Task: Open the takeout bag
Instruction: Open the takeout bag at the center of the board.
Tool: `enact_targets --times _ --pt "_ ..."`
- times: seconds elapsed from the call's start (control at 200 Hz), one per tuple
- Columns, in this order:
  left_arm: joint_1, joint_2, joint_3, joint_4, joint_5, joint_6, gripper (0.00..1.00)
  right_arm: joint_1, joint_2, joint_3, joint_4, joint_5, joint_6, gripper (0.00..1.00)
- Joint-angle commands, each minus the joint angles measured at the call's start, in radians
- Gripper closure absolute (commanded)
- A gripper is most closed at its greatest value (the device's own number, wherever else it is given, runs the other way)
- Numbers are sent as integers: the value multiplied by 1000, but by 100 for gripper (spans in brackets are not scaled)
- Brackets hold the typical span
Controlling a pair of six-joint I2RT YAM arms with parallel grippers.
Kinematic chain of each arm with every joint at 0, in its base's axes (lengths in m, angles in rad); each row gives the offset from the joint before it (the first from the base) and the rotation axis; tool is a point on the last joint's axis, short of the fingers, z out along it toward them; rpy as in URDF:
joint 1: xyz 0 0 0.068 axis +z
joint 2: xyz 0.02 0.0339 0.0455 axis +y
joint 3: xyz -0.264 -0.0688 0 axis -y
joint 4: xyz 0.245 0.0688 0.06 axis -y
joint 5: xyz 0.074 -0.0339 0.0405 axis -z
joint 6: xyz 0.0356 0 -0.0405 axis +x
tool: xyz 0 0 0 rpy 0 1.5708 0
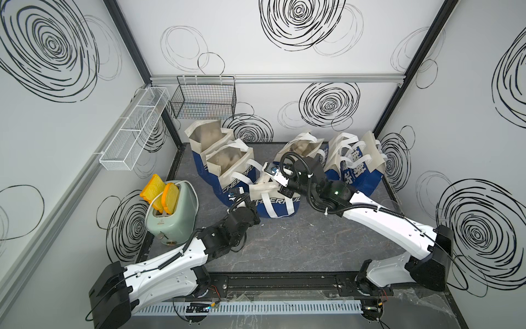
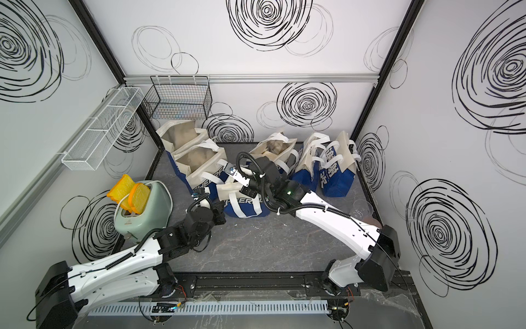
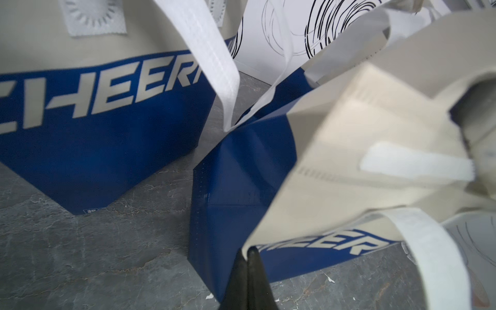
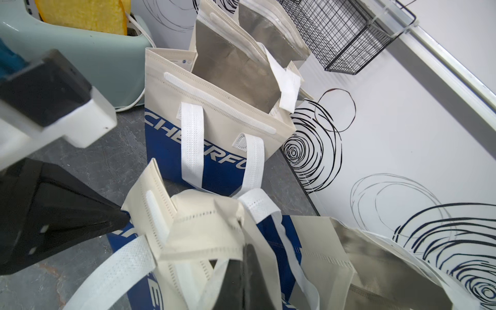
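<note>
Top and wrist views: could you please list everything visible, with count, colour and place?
takeout bags: about six, beige and blue, white handles, table's back half
front takeout bag: one of them, table's centre
toaster: one, pale green, table's front, by left arm
toast slices: two, orange-yellow, in toaster slots
wire basket: one, black, back wall rail
mesh rack: one, white, side wall near toaster
table: one, dark grey
left gripper: one, black, shut on front takeout bag's rim
right gripper: one, black, shut on same rim

**Counter Layout**

The takeout bag (image 1: 274, 203) is standing in the middle of the counter (image 1: 284, 247). The toaster (image 1: 170, 219) is sitting to its left. Two open bags (image 1: 227, 166) are standing behind-left, and further bags (image 1: 358, 171) are crowding the back right.
</note>
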Motion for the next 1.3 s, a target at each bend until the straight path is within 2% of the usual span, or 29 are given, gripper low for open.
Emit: enact_targets --times 0.0,0.15,0.195,0.235,0.355,0.48,0.645,0.81,1.01,1.296 --pt "20 49 -35 -226 -10 25 100 -51 -24 111 90 23 49 100" --pt "20 52 -22 -226 2 36 100 -54 -22 116 65 -3 64 100" --pt "20 47 -13 -232 8 38 100 -52 -25 113 42 -19 78 88" --pt "20 39 2 -244 13 37 100 -47 -32 102 33 -19 93 73" --pt "20 3 41 -283 35 4 100 -31 -75 36 1 -13 154 57" --pt "20 -20 65 -312 61 -31 100 -7 -153 -64 25 -2 216 57" --pt "20 -10 87 -325 82 -35 100 63 -203 -166 58 36 220 59" --pt "20 11 125 -336 97 -37 100 159 -246 -237 126 183 191 58" --pt "21 49 206 -383 100 -32 100 202 -257 -215 115 242 164 57" --pt "22 79 269 -391 113 -30 100 204 -250 -176 8 244 218 53"
